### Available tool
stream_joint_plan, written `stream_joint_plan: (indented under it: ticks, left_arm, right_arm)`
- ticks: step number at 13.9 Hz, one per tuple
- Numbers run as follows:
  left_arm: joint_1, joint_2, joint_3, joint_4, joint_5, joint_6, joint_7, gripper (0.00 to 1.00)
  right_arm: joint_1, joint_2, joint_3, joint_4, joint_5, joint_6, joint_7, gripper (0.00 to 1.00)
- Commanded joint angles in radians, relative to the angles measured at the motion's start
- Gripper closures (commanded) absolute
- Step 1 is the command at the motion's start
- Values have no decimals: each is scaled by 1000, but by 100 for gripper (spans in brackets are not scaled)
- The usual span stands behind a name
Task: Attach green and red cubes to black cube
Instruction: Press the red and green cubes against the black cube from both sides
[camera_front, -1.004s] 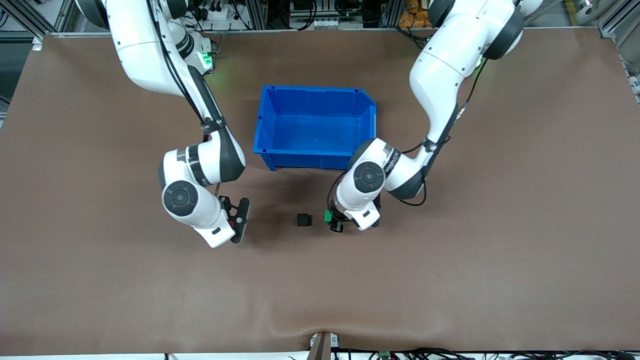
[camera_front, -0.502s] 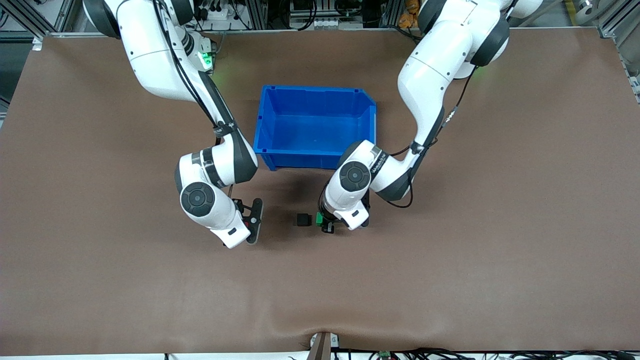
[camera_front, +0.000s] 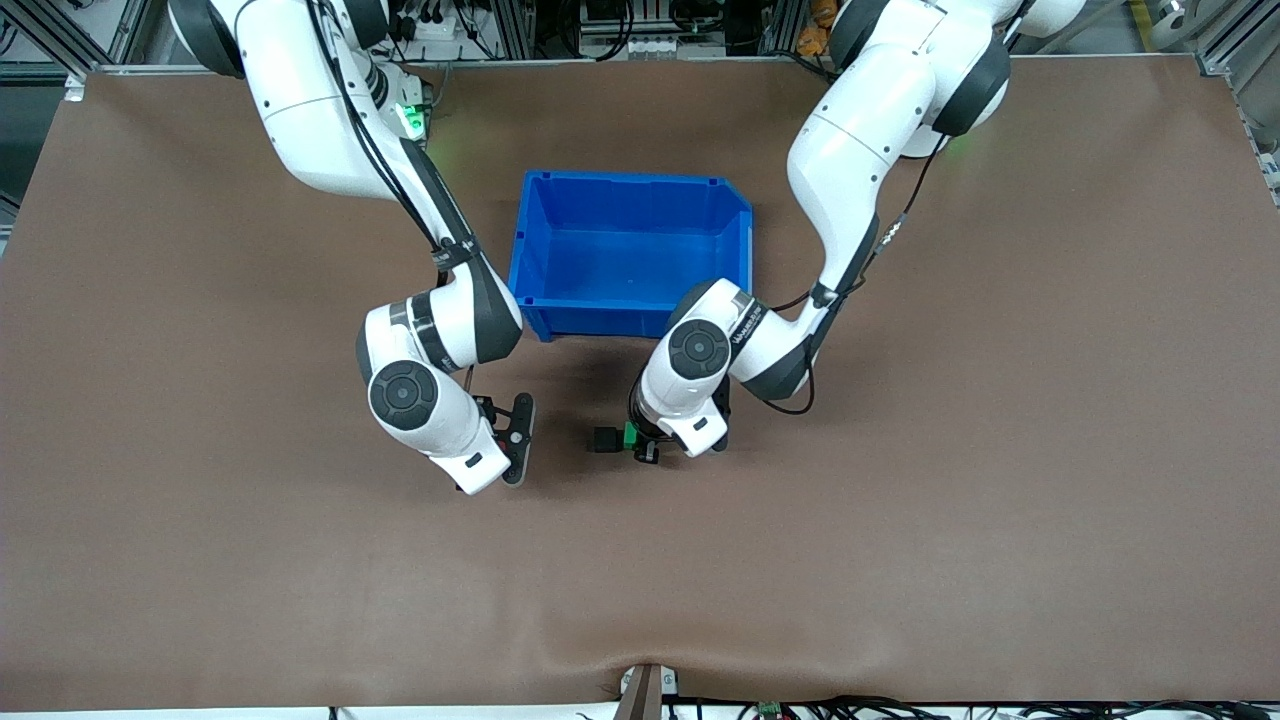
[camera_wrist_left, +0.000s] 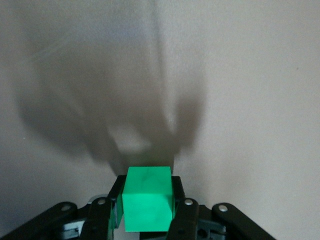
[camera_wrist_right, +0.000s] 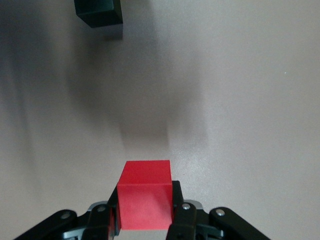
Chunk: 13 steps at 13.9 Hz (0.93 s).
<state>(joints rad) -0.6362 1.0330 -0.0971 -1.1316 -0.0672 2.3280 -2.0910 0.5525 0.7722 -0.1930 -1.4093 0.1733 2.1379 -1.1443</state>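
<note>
Brown worktop (camera_front: 1000, 500), wide and mostly bare, with a blue bin (camera_front: 630, 250) near the middle, toward the arms' bases. Nearer the front camera than the bin, out on the open surface: black cube (camera_front: 604, 440), resting flat, also seen in the right wrist view (camera_wrist_right: 98, 12).

Left tool (camera_front: 640, 445) low beside the black cube, on the side toward the left arm's end, clamped on the green cube (camera_front: 630, 437). Green cube right up against the black cube in the front view; true contact not certain. In the left wrist view, green cube (camera_wrist_left: 148, 198) pinched between the two dark fingers (camera_wrist_left: 184, 220), with shadowed worktop past it.

Right tool (camera_front: 512, 440) down toward the right arm's end, apart from the black cube, with bare worktop between. Red cube hidden in the front view; in the right wrist view, red cube (camera_wrist_right: 145, 194) gripped between the fingers (camera_wrist_right: 186, 220), black cube well ahead of it.
</note>
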Motion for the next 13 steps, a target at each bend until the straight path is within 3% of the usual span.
stream_joint_plan:
  ticks: [1,9,13]
  left_arm:
    - [-23,24,20,41,-14,20,-27,100]
    - [-28,36,25,35,-14,50,-46,100]
    - [-30,19,20,32,-13,-36,-46,100]
  right_arm:
    - [-2,32,14,42,11,-15,-6,100]
    - [3,62,32,56,11,-10,-6,100]
    - [26,90,66,69,9,-7,75,100]
